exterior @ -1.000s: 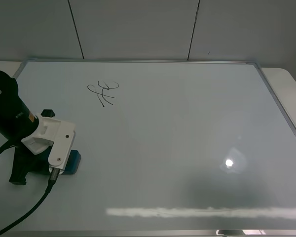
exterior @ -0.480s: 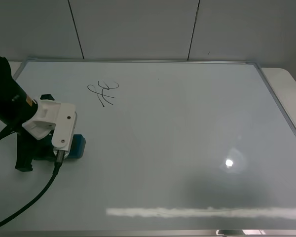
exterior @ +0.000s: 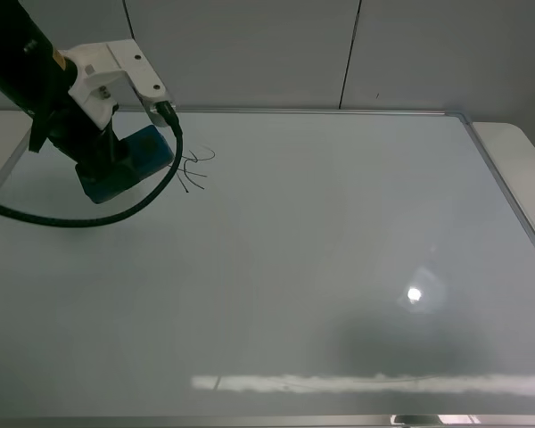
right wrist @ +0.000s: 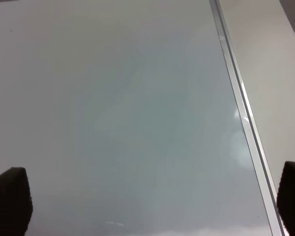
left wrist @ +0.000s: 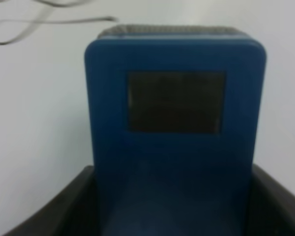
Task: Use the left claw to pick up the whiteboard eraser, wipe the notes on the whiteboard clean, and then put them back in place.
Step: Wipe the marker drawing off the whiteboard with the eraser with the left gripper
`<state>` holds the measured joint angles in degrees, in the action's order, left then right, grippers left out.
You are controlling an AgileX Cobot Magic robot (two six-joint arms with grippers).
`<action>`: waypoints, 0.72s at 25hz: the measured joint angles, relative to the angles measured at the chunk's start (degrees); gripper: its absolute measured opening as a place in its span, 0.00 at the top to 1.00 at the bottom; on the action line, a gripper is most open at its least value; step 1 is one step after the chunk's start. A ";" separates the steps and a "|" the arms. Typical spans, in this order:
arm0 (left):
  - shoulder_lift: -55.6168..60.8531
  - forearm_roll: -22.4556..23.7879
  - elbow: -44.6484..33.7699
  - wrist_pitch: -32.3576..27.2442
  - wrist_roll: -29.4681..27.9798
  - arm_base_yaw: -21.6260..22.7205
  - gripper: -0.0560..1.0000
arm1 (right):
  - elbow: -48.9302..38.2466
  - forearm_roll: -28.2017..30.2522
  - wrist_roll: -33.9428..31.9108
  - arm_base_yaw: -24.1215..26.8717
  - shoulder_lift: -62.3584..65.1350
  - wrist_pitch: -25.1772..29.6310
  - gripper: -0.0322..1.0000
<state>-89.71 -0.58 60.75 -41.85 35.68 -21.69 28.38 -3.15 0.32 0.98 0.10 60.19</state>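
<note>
My left claw (exterior: 116, 169) is shut on the teal whiteboard eraser (exterior: 134, 160) and holds it at the whiteboard's (exterior: 339, 267) far left, right beside the notes (exterior: 196, 169). The eraser and the cable cover the left part of the scribble. In the left wrist view the eraser (left wrist: 174, 142) fills the frame between the black fingers (left wrist: 49, 211), one dark square patch on its top face, with thin strokes of the notes (left wrist: 49, 22) just beyond it. My right gripper (right wrist: 147, 206) is out of the exterior view; its two fingertips (right wrist: 10, 196) stand wide apart over bare board.
The board's silver frame (exterior: 508, 196) runs along the right side, with the white table (exterior: 526, 152) beyond it. It also shows in the right wrist view (right wrist: 238, 108). A black cable (exterior: 80, 218) hangs from the left arm over the board. A grey panelled wall stands behind.
My left gripper has carried the eraser from the board's near left up to the far left, beside the notes. The eraser now covers the left part of the scribble.
</note>
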 joint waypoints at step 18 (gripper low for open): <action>-32.55 0.95 34.85 -13.76 -18.85 -0.65 0.42 | 0.00 0.00 0.00 0.00 0.00 0.00 0.01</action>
<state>-122.26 0.37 95.60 -55.61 16.83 -22.34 28.38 -3.15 0.32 0.98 0.10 60.19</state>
